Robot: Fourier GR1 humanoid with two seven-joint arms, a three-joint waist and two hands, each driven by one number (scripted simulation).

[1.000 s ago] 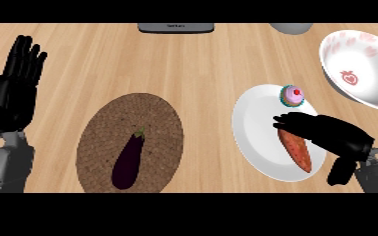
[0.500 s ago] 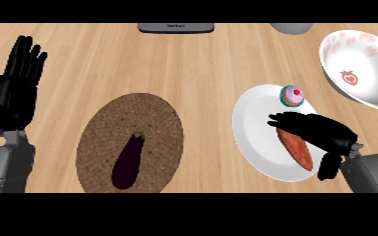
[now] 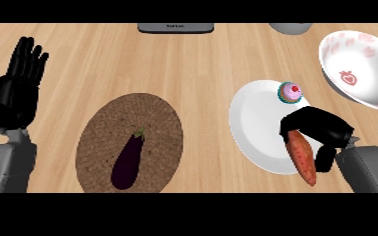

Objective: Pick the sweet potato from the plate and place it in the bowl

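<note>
The orange sweet potato (image 3: 302,159) lies at the lower right of the white plate (image 3: 253,125), its lower tip reaching past the rim. My right hand (image 3: 319,127) sits over the potato's upper end with fingers and thumb curled round it, hiding that end. The white bowl with red markings (image 3: 351,69) stands at the far right, beyond the plate. At the left edge my left hand (image 3: 21,86) rests open, fingers up.
A small pink cupcake (image 3: 289,91) stands on the plate's upper right, close to my right hand. A purple eggplant (image 3: 127,158) lies on a round woven mat (image 3: 151,117) at centre left. A grey device (image 3: 176,27) and a grey object (image 3: 289,28) sit at the counter's far edge.
My right hand's fingers, stretched leftward over the potato before, have curled in round its upper end. The potato has shifted slightly toward the plate's lower right rim. The left hand has stayed still.
</note>
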